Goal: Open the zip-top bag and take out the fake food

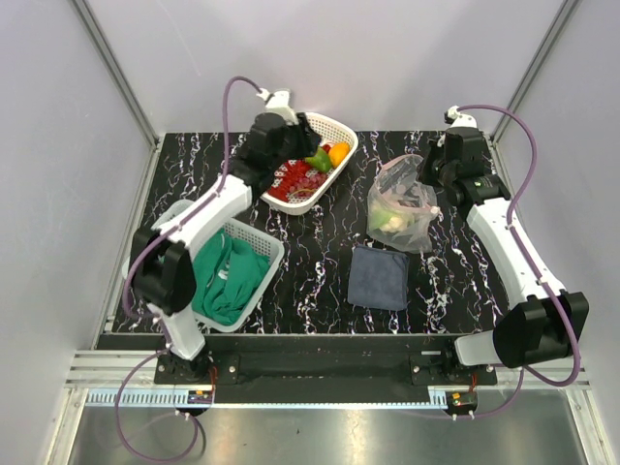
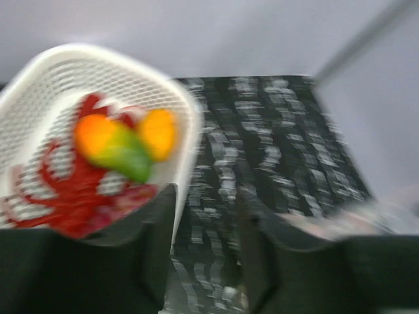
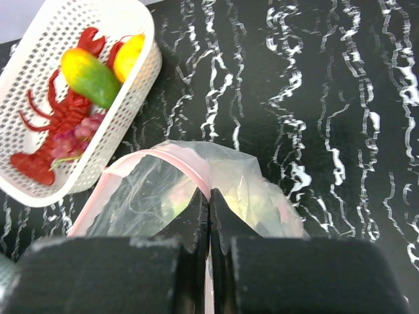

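Toward the far right of the counter (image 1: 320, 252), the clear bag (image 1: 402, 205) stands crumpled, with a pale green piece (image 1: 391, 222) visible inside. The right end effector (image 3: 209, 219) is clamped tight on the bag's pink zip strip (image 3: 186, 163). Near the middle of the far edge, a white basket (image 1: 341, 131) holds a red lobster (image 3: 55, 124), an orange fruit (image 1: 338, 153) and a green-yellow piece (image 3: 88, 73). The left end effector (image 2: 206, 245) hangs over the basket's rim, its fingers apart with nothing between them. A blue-grey cloth (image 1: 379, 277) lies just beside the bag, toward the near edge.
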